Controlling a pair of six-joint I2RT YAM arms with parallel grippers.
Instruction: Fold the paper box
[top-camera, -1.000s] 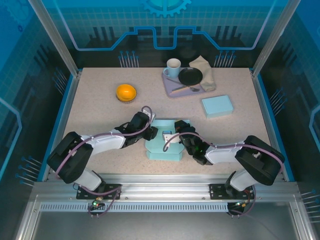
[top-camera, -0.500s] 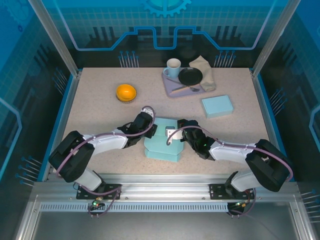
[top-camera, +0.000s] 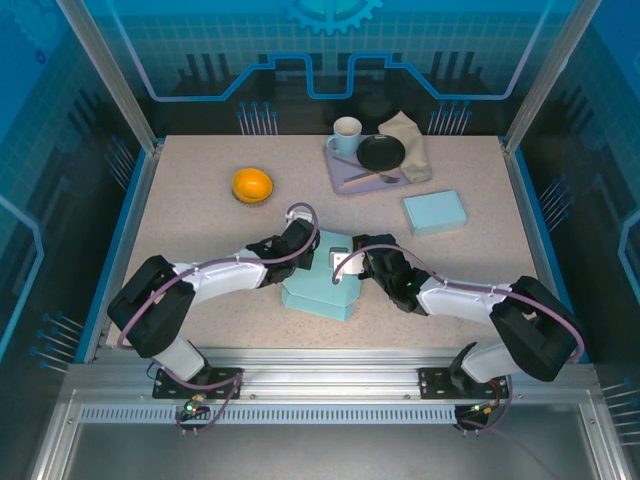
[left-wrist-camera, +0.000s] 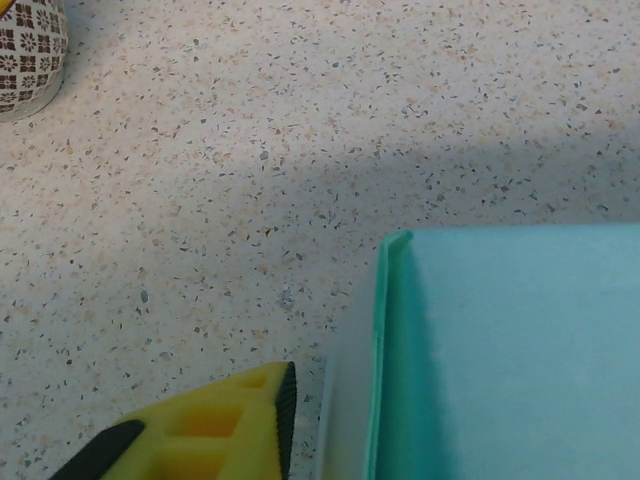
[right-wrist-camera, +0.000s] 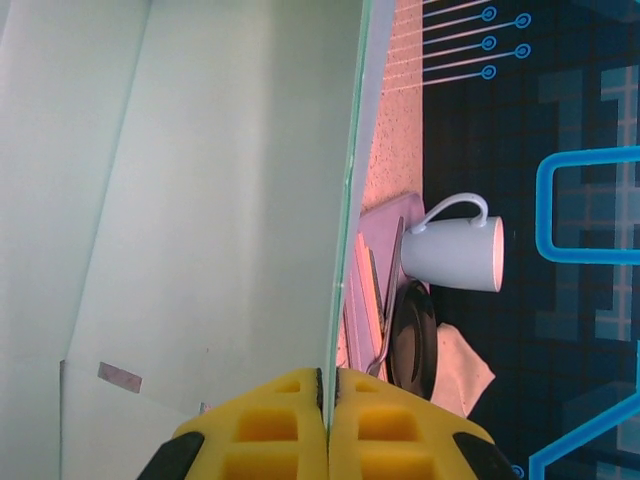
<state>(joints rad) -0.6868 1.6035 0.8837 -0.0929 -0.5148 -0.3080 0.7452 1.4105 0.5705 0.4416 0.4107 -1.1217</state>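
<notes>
- The paper box (top-camera: 322, 288), pale teal, lies on the table (top-camera: 190, 210) near its front edge, between the two grippers.
- The right gripper (top-camera: 349, 263) sits at the box's 1 o'clock; in the wrist view its yellow fingers (right-wrist-camera: 285, 415) are clenched on a thin upright panel (right-wrist-camera: 345, 200) of the box.
- The left gripper (top-camera: 305, 250) is at 11 o'clock. One finger (left-wrist-camera: 215, 425) lies just outside the box wall (left-wrist-camera: 378, 340); I cannot tell whether it grips.
- Farther out: an orange round thing (top-camera: 252, 185) at 11 o'clock, a tray (top-camera: 336, 168) with a mug (top-camera: 346, 135) at 1, and a second teal box (top-camera: 434, 211) at 2.
</notes>
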